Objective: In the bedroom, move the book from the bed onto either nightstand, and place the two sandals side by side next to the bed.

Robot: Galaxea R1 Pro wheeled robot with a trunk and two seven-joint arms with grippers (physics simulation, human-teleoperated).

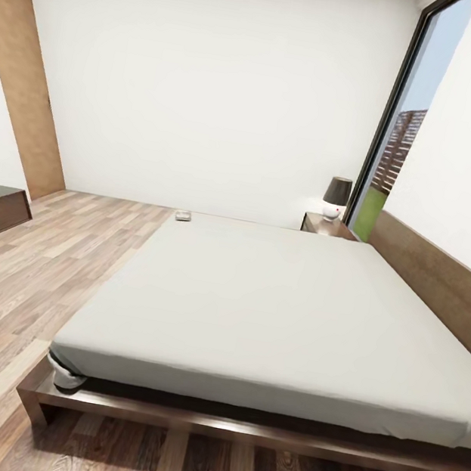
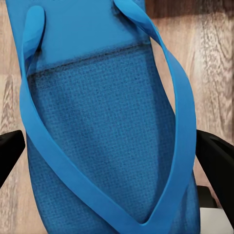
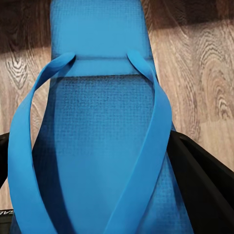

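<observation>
Blue filled both wrist views: a sandal (image 2: 107, 126) lay clamped between the left gripper (image 2: 109, 156)'s black fingers (image 2: 214, 165), one finger against each long edge of its sole, and the other sandal (image 3: 102, 136) sat likewise held in the right gripper (image 3: 92, 165), wood floor (image 3: 200, 78) beyond both. Ahead, the book (image 1: 183, 216) rested at the far corner of the bed (image 1: 276, 311), the nightstand (image 1: 327, 226) beyond.
</observation>
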